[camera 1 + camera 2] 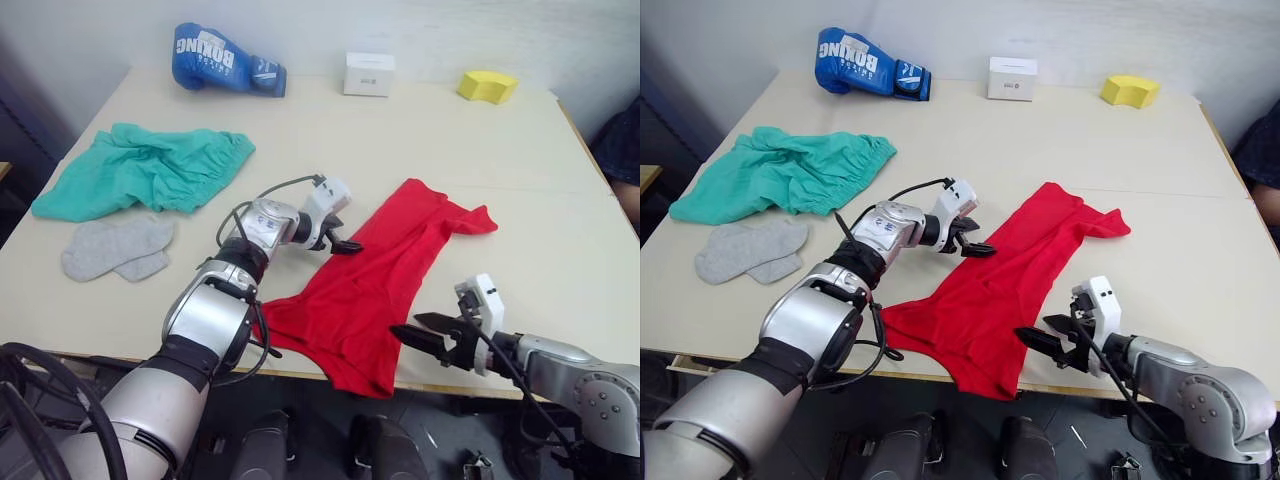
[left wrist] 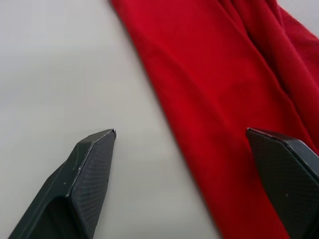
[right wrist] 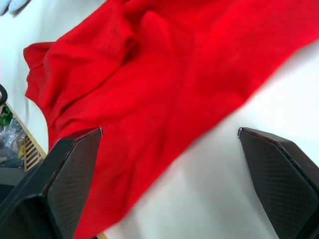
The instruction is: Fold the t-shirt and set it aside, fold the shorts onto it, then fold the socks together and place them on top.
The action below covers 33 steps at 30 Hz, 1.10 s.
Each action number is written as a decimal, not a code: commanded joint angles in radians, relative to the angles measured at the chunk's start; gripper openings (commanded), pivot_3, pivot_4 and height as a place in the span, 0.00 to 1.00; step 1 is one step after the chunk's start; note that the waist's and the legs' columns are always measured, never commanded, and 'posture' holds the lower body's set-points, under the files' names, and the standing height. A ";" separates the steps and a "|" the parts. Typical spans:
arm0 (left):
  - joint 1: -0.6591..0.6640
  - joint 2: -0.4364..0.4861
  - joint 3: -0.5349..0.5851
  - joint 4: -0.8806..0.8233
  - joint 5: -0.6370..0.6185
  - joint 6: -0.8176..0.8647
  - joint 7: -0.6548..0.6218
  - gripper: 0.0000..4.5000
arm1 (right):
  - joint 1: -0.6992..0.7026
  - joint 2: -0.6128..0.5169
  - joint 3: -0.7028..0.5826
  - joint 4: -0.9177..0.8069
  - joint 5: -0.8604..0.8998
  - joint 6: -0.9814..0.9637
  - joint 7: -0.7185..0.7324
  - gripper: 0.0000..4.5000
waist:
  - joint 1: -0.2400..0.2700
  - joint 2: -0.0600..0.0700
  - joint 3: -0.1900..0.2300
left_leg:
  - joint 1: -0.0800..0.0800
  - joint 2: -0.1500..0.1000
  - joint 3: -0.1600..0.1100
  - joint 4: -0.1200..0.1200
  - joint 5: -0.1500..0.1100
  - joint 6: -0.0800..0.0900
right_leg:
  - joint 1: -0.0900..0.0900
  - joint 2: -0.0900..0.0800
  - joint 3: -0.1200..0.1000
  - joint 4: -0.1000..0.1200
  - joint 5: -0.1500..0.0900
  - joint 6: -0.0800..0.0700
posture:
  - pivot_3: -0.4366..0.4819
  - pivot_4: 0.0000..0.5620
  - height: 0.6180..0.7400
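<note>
The red t-shirt [image 1: 375, 285] is my landmark: it lies rumpled in a long diagonal band on the bench [image 1: 440, 150], its near end bunched at the front edge and hanging slightly over it, one sleeve sticking out at the far end.

My left hand [image 1: 340, 243] hovers at the t-shirt's left edge, about midway along it, fingers spread wide and holding nothing. In my left wrist view one finger [image 2: 87, 174] is over bare bench and the other over red cloth.

My right hand [image 1: 425, 335] sits at the t-shirt's near right edge, close to the bench front, also spread wide and empty, one finger [image 3: 65, 179] over the cloth and the other over the bench.

The teal-green shorts [image 1: 150, 170] lie crumpled well to the left of the t-shirt, and the grey socks [image 1: 118, 248] lie overlapping just in front of the shorts.

Beyond the t-shirt, along the far edge, stand a blue boxing glove [image 1: 225, 60], a small white box [image 1: 368, 73] and a yellow sponge [image 1: 487, 86].
</note>
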 commanded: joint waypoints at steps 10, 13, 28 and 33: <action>0.007 -0.071 0.047 0.055 0.070 -0.004 0.078 0.42 | 0.011 0.050 0.129 -0.009 -0.009 -0.018 -0.053 0.39 | 0.001 -0.001 -0.001 | 0.000 0.000 -0.002 0.000 -0.001 0.000 | 0.002 0.000 0.001 -0.002 0.000 0.000 | 0.48 0.27 1.00; 0.017 -0.077 0.075 0.051 0.059 0.003 0.100 0.19 | 0.006 0.041 0.137 -0.001 -0.016 -0.033 -0.049 0.14 | 0.002 -0.001 -0.001 | 0.000 0.000 -0.002 0.000 -0.001 0.000 | 0.002 0.000 0.001 -0.002 0.000 0.000 | 0.48 0.27 1.00; 0.059 -0.069 0.194 -0.034 -0.002 0.039 0.142 0.00 | -0.044 -0.010 0.145 0.067 -0.046 -0.082 -0.005 0.00 | 0.001 -0.001 -0.001 | 0.000 -0.001 -0.002 0.004 -0.001 0.001 | 0.003 -0.001 0.001 0.000 0.000 0.000 | 0.48 0.27 1.00; 0.054 -0.061 0.208 -0.035 -0.007 0.048 0.143 0.00 | -0.051 -0.022 0.138 0.079 -0.053 -0.094 0.008 0.00 | 0.001 -0.001 -0.001 | 0.000 -0.001 -0.002 0.005 -0.001 0.001 | 0.002 -0.001 0.001 0.001 0.000 0.001 | 0.48 0.27 1.00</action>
